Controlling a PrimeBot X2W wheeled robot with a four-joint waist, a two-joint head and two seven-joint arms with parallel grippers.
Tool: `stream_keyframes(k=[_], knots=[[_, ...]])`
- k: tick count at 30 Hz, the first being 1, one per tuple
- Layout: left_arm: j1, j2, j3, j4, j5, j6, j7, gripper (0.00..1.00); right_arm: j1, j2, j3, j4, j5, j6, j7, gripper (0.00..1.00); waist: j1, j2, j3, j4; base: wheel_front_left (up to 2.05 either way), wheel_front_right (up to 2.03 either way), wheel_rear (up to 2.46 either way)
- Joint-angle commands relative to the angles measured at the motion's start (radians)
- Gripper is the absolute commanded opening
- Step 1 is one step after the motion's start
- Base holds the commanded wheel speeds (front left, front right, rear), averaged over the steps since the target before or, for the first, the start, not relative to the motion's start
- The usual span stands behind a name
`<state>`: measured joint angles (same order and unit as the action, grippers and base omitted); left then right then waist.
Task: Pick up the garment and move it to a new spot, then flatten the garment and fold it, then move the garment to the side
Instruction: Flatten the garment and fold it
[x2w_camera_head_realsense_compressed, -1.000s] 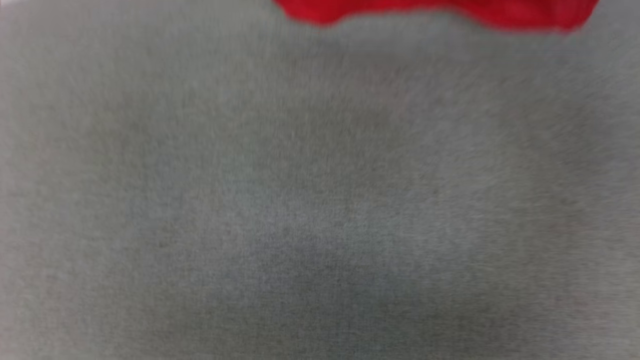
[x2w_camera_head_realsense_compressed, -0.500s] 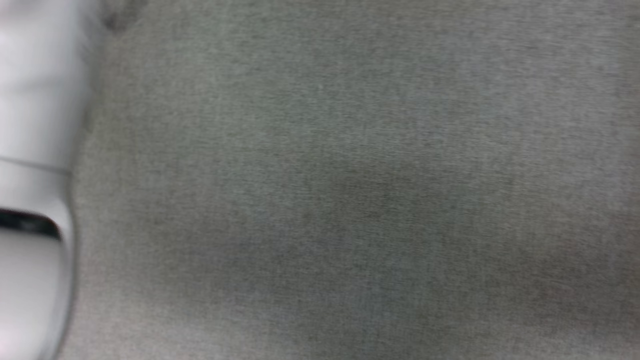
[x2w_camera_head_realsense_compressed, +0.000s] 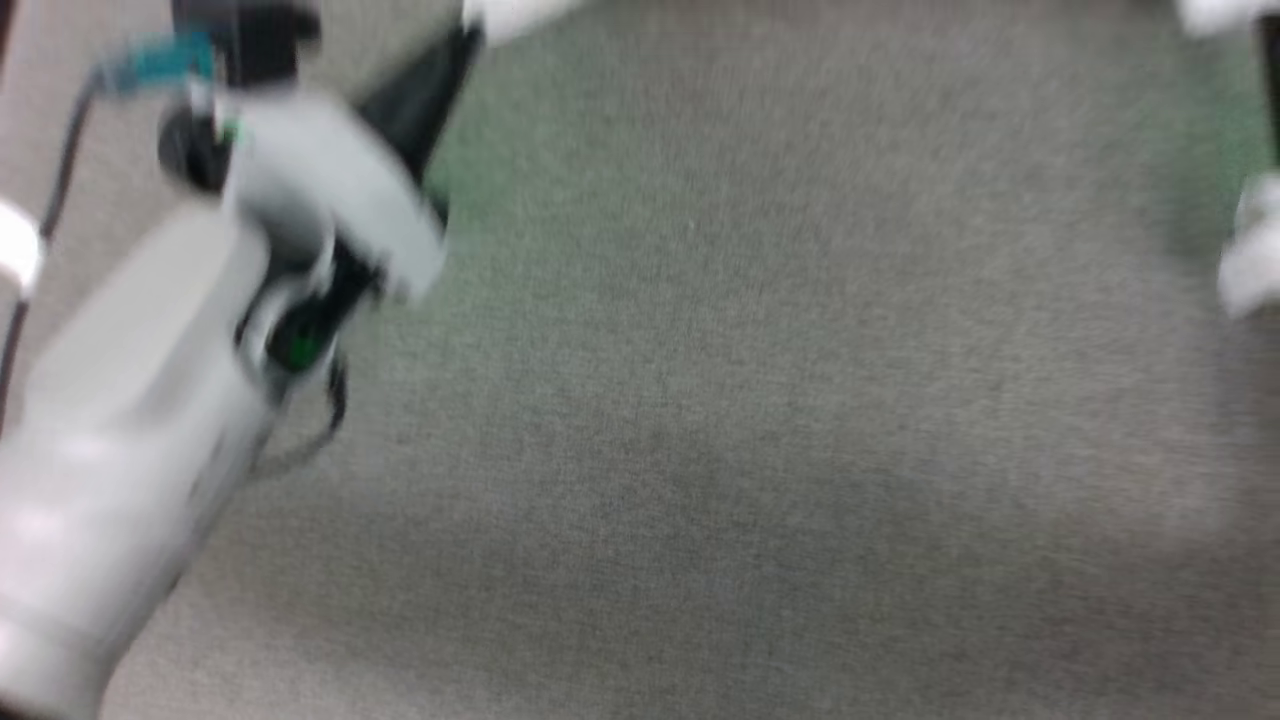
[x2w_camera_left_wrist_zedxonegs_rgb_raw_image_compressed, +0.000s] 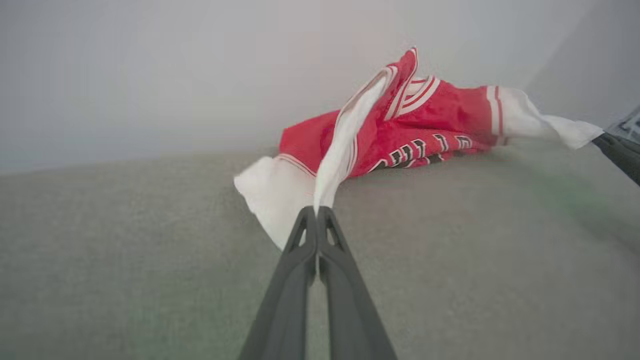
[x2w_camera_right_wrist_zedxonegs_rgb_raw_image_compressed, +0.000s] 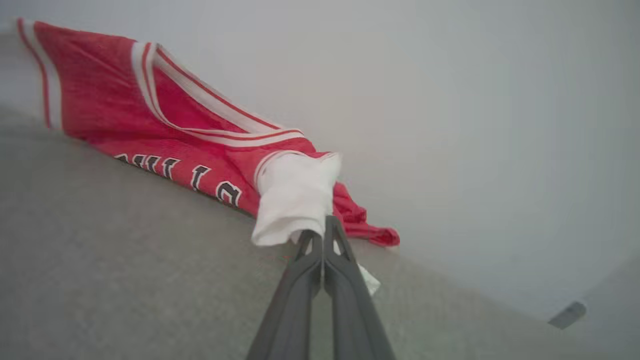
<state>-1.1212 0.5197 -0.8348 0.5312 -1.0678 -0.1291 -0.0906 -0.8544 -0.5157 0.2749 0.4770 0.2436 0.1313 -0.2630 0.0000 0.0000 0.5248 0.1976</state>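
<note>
Our left gripper (x2w_camera_left_wrist_zedxonegs_rgb_raw_image_compressed: 317, 210) and right gripper (x2w_camera_right_wrist_zedxonegs_rgb_raw_image_compressed: 323, 226) each pinch the red garment (x2w_camera_left_wrist_zedxonegs_rgb_raw_image_compressed: 415, 135) by a white sleeve (x2w_camera_right_wrist_zedxonegs_rgb_raw_image_compressed: 295, 200). It trails limp over the grey surface (x2w_camera_left_wrist_zedxonegs_rgb_raw_image_compressed: 150, 260). It looks light, soft and probably slippery.

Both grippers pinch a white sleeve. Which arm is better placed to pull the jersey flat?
Probably left: the left gripper is shut on white cloth drawn taut from the garment, while the right gripper holds a bunched sleeve.
</note>
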Motion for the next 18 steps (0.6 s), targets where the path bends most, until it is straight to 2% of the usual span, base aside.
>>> stream_keyframes(k=[1, 4, 6, 10, 18], knots=[[0.069, 0.040, -0.013, -0.039, -0.025, -0.001, 0.011, 0.00, 0.086, -0.008, -0.005, -0.036, 0.017, -0.001, -0.001, 0.00, 0.0000, 0.0000, -0.144, -0.047, 0.00, 0.00, 0.00], [0.191, 0.134, -0.036, -0.130, -0.046, 0.001, 0.025, 0.00, 0.254, -0.026, -0.034, -0.118, 0.028, -0.001, -0.001, 0.00, 0.0000, 0.0000, -0.202, -0.066, 0.00, 0.00, 0.00], [0.284, 0.187, -0.043, -0.187, -0.070, 0.027, 0.031, 0.00, 0.370, -0.037, -0.063, -0.160, 0.022, -0.001, 0.001, 0.00, 0.0000, 0.0000, -0.234, -0.077, 0.00, 0.00, 0.00], [0.457, 0.290, -0.050, -0.299, -0.103, 0.110, 0.017, 0.00, 0.583, -0.043, -0.117, -0.231, 0.016, -0.001, 0.012, 0.00, 0.0000, 0.0000, -0.283, -0.098, 0.00, 0.00, 0.00], [0.738, 0.422, -0.054, -0.483, -0.175, 0.285, -0.043, 0.00, 0.931, 0.005, -0.243, -0.389, -0.024, -0.001, 0.049, 0.00, 0.0000, 0.0000, -0.326, -0.109, 0.00, 0.00, 0.00]])
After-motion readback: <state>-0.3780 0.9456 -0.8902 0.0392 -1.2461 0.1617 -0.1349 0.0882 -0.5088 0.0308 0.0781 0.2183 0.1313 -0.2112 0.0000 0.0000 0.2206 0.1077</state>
